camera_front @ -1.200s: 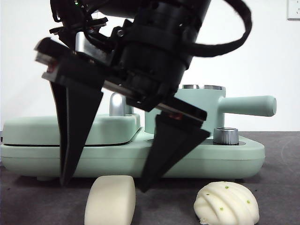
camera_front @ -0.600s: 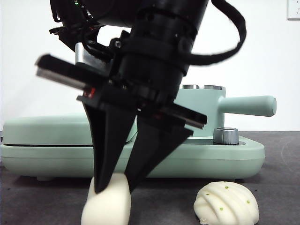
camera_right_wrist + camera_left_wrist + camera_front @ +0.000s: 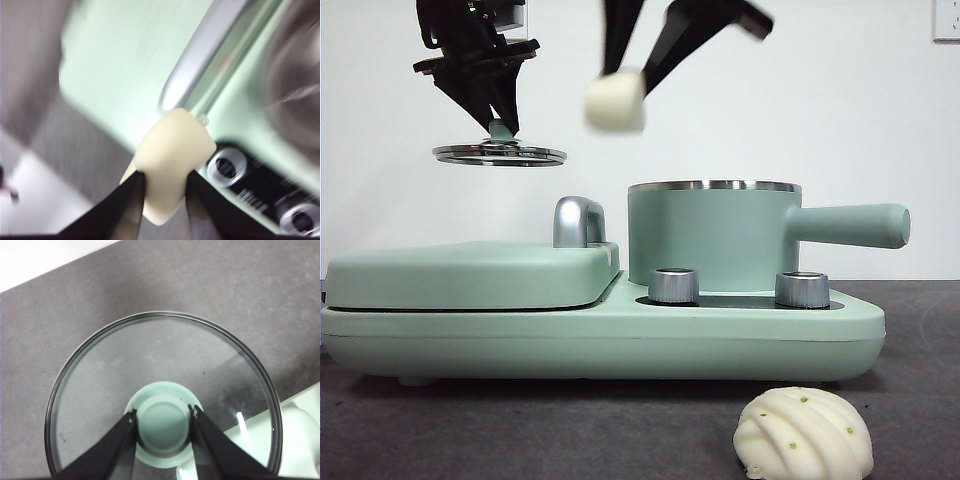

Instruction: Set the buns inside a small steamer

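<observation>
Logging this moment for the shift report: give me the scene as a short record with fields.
left claw: shut on the glass lid by its green knob, held up in the air over the griddle lid
right claw: shut on the smooth bun, raised high, left of and above the steamer pot's opening
steamer pot: uncovered, on the base, handle pointing right in the front view
pleated bun: on the table in front of the base, untouched
done: no bun in the pot yet

You see a dark grey counter (image 3: 440, 420) filling the bottom of the frame. A long mint-green cooker base (image 3: 620, 340) sits on it across the middle, and a pleated bun (image 3: 803, 433) with green specks lies at lower right.
</observation>
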`<state>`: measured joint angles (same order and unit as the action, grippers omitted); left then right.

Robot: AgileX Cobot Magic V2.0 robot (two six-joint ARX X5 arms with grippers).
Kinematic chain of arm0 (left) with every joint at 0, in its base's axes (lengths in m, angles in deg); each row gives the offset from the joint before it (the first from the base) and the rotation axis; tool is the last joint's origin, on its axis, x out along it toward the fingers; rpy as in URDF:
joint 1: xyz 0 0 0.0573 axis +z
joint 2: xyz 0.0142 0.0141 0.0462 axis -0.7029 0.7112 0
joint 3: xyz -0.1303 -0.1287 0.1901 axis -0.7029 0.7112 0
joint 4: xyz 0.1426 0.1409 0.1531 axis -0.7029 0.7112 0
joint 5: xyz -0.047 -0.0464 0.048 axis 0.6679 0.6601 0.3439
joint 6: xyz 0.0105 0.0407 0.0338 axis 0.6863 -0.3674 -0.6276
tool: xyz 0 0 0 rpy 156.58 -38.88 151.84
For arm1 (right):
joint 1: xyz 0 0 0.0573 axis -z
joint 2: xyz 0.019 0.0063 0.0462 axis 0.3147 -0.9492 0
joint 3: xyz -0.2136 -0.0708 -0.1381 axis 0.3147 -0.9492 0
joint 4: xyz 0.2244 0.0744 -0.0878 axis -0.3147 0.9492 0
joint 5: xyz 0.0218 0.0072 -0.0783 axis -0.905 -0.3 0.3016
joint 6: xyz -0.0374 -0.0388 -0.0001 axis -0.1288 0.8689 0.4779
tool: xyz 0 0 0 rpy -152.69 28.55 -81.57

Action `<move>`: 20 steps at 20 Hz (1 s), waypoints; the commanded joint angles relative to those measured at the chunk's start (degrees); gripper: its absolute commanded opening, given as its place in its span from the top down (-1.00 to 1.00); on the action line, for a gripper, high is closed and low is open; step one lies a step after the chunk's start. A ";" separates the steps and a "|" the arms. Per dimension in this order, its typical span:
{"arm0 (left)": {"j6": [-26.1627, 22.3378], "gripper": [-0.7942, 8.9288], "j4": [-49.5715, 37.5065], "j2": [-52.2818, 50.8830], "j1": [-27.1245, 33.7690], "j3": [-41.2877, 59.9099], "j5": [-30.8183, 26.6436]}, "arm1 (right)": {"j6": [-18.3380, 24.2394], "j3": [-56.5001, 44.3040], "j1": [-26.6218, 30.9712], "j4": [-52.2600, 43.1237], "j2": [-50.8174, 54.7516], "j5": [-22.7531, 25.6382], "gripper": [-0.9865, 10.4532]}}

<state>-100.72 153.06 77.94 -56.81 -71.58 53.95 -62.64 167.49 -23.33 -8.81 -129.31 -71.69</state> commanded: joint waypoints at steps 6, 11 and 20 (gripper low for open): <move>0.79 0.80 -1.38 0.42 -0.26 -2.67 0.09 | 6.82 8.20 12.20 1.64 -7.87 -1.95 0.63; 0.83 0.80 -1.40 0.42 -0.24 -2.67 0.09 | 8.33 8.50 12.59 0.90 -15.06 -2.08 0.63; 0.81 0.80 -1.46 0.44 -0.24 -2.67 0.11 | 8.33 8.50 12.28 -1.53 -18.84 -0.35 0.50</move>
<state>-100.48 153.06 77.94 -56.89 -71.58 53.95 -54.84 174.38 -10.54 -9.86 -146.86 -72.30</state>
